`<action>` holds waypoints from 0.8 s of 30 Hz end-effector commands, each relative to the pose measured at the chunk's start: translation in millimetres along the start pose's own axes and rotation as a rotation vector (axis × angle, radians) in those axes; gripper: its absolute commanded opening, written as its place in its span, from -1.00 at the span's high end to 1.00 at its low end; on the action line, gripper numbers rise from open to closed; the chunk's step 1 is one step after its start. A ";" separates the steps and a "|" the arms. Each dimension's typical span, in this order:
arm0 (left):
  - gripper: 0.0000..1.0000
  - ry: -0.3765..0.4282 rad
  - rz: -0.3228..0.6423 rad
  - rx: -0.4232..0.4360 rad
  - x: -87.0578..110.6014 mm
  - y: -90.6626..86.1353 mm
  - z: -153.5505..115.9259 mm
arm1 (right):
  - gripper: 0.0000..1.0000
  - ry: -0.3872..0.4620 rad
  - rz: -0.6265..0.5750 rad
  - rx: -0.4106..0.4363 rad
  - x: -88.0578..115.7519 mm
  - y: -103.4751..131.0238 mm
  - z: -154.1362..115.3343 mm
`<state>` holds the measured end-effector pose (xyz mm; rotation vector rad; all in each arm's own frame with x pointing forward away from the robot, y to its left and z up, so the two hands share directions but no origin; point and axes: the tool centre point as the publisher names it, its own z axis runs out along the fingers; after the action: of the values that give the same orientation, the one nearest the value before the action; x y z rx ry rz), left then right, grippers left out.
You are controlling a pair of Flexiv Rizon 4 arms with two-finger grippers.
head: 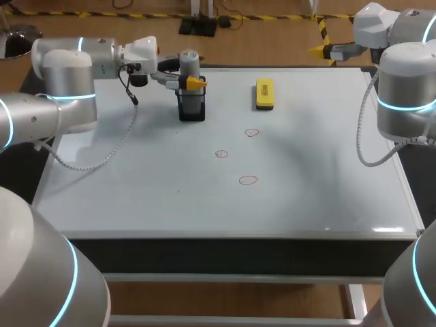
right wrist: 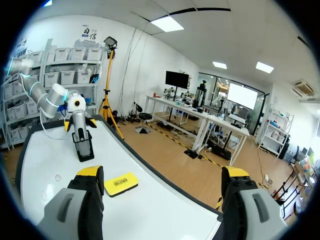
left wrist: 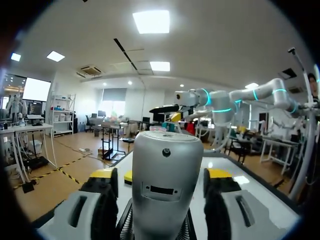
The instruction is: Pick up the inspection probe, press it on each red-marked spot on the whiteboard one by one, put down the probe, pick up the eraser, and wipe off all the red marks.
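One whiteboard (head: 306, 197) covers the tabletop. The left arm (head: 61, 82) comes over its far left edge, and the right arm (head: 402, 88) stands off the right edge, with the right gripper (right wrist: 162, 172) spread wide and holding nothing. The left gripper (left wrist: 161, 174) straddles the probe (head: 189, 63), upright in its black holder (head: 192, 107) – slim gap on one side, not clamped. The yellow eraser (head: 264, 94) lies well apart from the holder near the far edge, and three red marks (head: 248, 180) sit mid-board – wide white surface out to the near and right edges.

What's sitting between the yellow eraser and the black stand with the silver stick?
Nothing: the head view shows bare whiteboard between the eraser and the stand.
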<state>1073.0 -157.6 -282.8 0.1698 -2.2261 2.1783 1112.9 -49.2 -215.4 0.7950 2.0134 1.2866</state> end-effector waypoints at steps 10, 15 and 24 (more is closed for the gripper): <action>1.00 0.000 0.008 0.000 7.1 -4.9 -5.4 | -1.00 0.001 0.000 -0.001 -0.4 -0.4 0.4; 1.00 -0.007 0.020 -0.004 12.5 -18.2 -7.8 | -1.00 0.001 0.000 -0.001 -0.4 -0.4 0.4; 1.00 -0.028 0.031 -0.004 19.1 -49.9 -11.7 | -1.00 0.001 0.000 -0.001 -0.4 -0.4 0.4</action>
<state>1067.2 -150.7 -243.5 0.1459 -2.2343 2.2045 1112.9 -49.2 -215.3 0.7950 2.0135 1.2866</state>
